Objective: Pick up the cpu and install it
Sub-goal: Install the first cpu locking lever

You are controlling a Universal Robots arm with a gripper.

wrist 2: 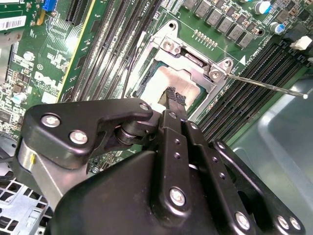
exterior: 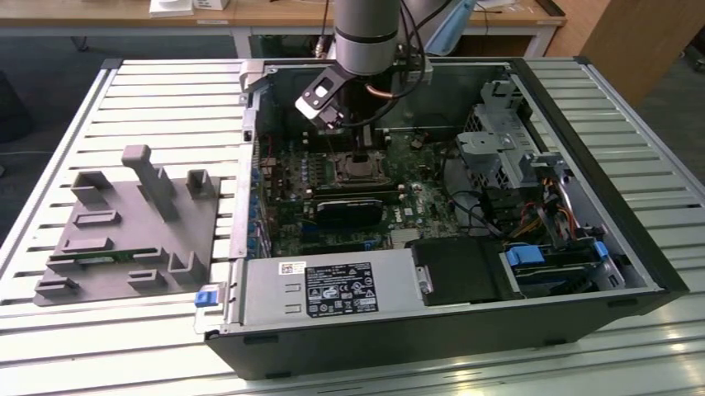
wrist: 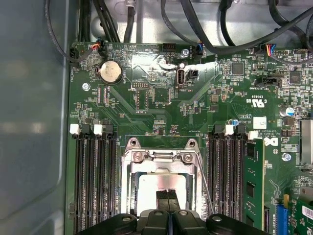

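Gripper: I see my gripper (wrist: 167, 197) with its fingertips pressed together, nothing between them, hovering over the socket at lower centre of the first wrist view.
Cpu: the cpu (wrist 2: 164, 84) lies flat inside the metal socket frame (wrist 2: 195, 61), upper centre of the second wrist view.
Computer case: open computer case (exterior: 617, 181), centre-right of the exterior view.
Grey holder: grey holder (exterior: 121, 223), left of frame.

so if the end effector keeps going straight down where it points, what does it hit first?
Probably the cpu, which lies in the socket frame on the motherboard. The end effector points right at its silvery top in both wrist views. Whether they already touch is unclear.
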